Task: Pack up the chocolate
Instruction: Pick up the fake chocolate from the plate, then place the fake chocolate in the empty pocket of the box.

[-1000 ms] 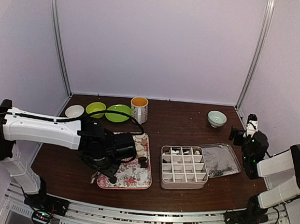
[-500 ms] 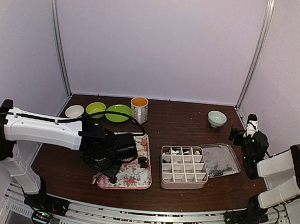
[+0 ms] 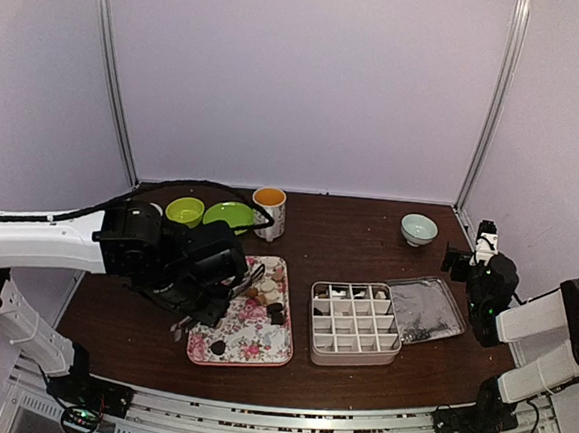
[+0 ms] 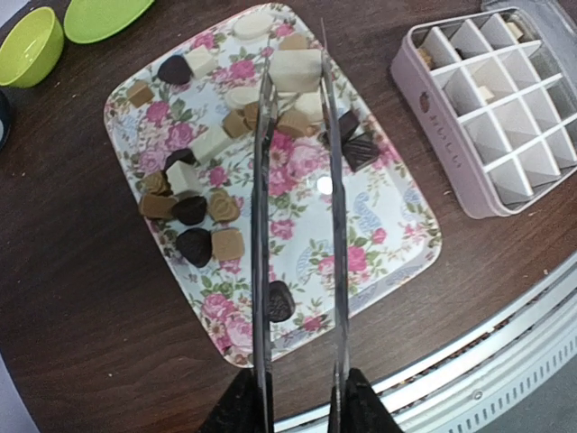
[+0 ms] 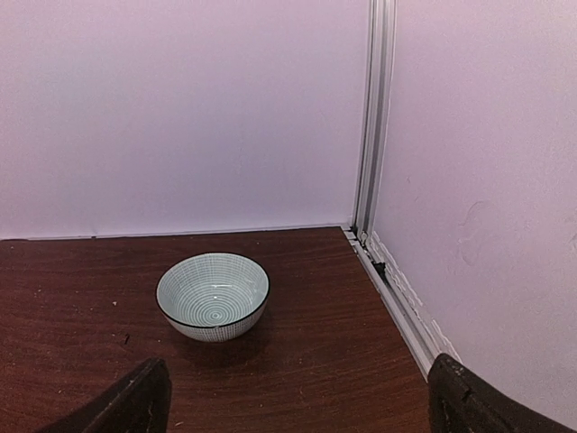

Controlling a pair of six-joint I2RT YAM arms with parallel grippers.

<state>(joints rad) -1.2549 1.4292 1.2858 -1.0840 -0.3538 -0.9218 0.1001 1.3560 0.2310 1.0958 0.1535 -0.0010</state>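
Most chocolates [image 4: 191, 209] lie loose on the floral tray [image 4: 397, 225] at near left; a few sit in far compartments of the divided box [image 4: 451, 153] to its right. The left gripper [image 4: 297, 406] is clamped on metal tongs [image 4: 261, 271], whose tips pinch a white block [image 4: 296, 69] at the tray's far end. The right gripper [image 5: 297, 401], jaws spread wide, faces a striped bowl [image 5: 213, 295] at far right.

Left arm [image 3: 42, 242]: long white shell, black joints and wrist block, frame left.
Cable [image 3: 202, 183]: thin, black, arching above the left arm.
Right arm [image 3: 532, 318]: white links, black joints, frame right.
Left gripper [image 4: 300, 410]: black jaws, bottom edge.
Bases [image 3: 85, 393]: black, small coloured lights.
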